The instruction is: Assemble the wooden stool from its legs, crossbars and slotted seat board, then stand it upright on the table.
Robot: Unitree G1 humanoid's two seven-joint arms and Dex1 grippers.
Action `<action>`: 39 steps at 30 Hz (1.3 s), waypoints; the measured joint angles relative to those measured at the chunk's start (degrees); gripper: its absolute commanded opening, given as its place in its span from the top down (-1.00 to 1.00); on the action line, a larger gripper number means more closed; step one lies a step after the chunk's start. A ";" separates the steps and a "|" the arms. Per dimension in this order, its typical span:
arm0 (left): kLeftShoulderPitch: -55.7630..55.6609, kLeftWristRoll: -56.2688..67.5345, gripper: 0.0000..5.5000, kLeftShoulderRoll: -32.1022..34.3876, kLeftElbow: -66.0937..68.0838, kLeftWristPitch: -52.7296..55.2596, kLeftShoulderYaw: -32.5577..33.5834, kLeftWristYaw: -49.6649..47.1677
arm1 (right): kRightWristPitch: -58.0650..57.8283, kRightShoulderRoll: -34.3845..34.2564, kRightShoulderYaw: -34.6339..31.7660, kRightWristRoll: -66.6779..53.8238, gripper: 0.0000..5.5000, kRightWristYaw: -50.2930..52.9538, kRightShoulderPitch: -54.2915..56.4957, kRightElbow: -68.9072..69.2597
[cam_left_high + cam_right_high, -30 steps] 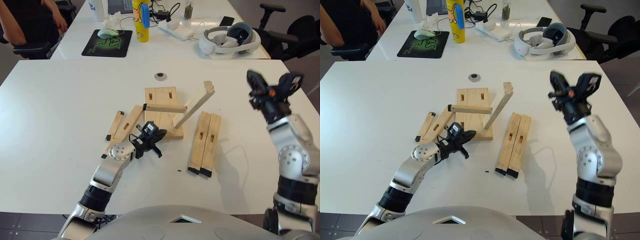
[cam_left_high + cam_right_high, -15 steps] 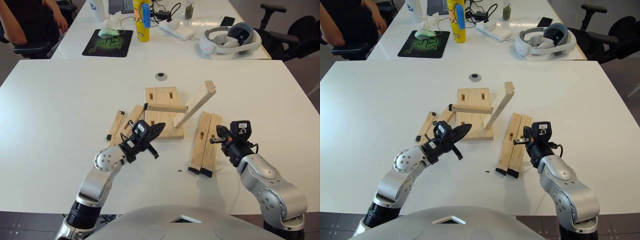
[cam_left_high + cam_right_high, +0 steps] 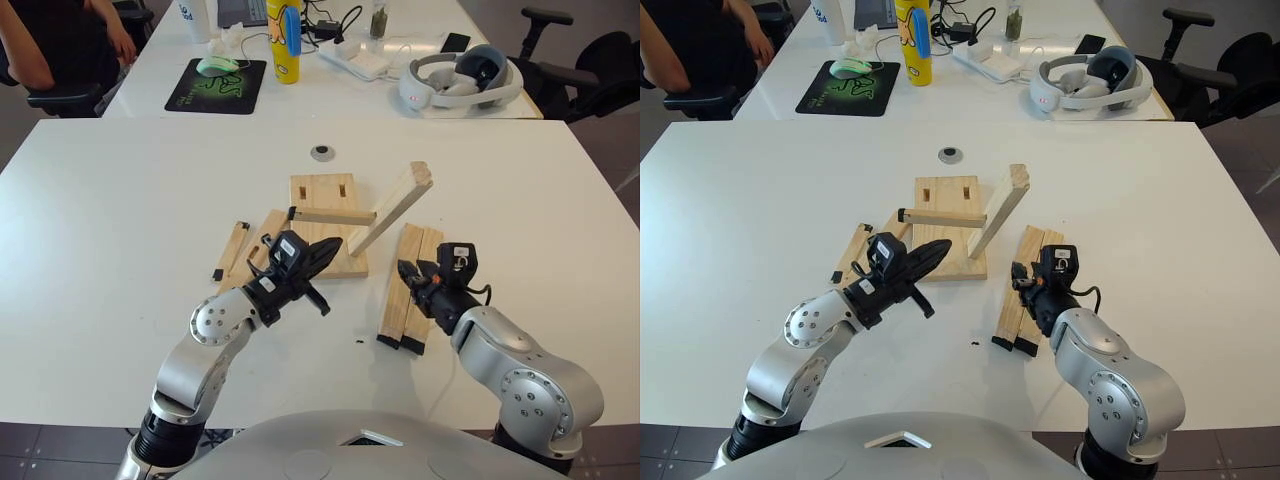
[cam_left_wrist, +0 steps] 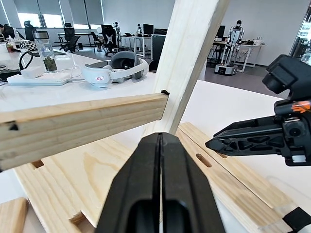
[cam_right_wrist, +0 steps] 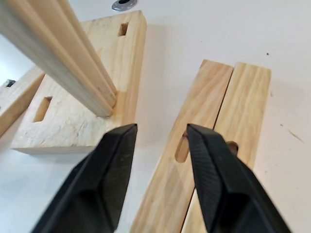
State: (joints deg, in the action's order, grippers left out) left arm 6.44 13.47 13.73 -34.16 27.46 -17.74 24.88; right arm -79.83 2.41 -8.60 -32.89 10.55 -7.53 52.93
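Observation:
The slotted seat board (image 3: 325,190) lies flat mid-table. A leg (image 3: 392,208) leans up out of it, and a crossbar (image 3: 332,216) runs level from that leg toward the left. Two more legs (image 3: 410,288) lie flat side by side to the right of the board. One more leg and one shorter piece (image 3: 232,250) (image 3: 262,240) lie to its left. My left gripper (image 3: 318,255) is shut and holds nothing, its tips over the front part of the board, below the crossbar (image 4: 82,121). My right gripper (image 5: 160,128) is open, low over the middle of the flat legs (image 5: 204,121).
A round grommet (image 3: 320,152) sits in the table behind the board. On the far table are a headset (image 3: 458,80), a yellow bottle (image 3: 283,35) and a mouse pad (image 3: 213,85). Wide bare tabletop lies to the left and right of the parts.
My right arm came down from high on the right and moved left to the flat legs. My left gripper rose off the table.

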 measured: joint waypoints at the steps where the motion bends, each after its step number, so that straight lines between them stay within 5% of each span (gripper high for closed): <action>1: -0.12 0.04 1.00 -0.05 -0.23 0.39 -0.21 -0.21 | -1.17 -1.07 -0.03 0.18 0.08 -0.01 0.85 0.00; 7: -0.15 0.12 1.00 -0.96 -0.63 2.38 -0.41 -2.22 | -5.42 -3.73 -0.76 1.56 -0.30 -0.36 5.04 -1.87; 39: 1.41 -0.03 1.00 -5.27 -3.37 4.51 -3.57 -10.79 | -11.96 -6.94 -7.09 5.27 -0.31 -3.85 8.28 -8.89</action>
State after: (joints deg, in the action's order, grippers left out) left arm 7.85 13.44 8.46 -37.52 31.97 -21.31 14.08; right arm -91.79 -4.52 -15.69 -27.61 6.70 0.76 44.04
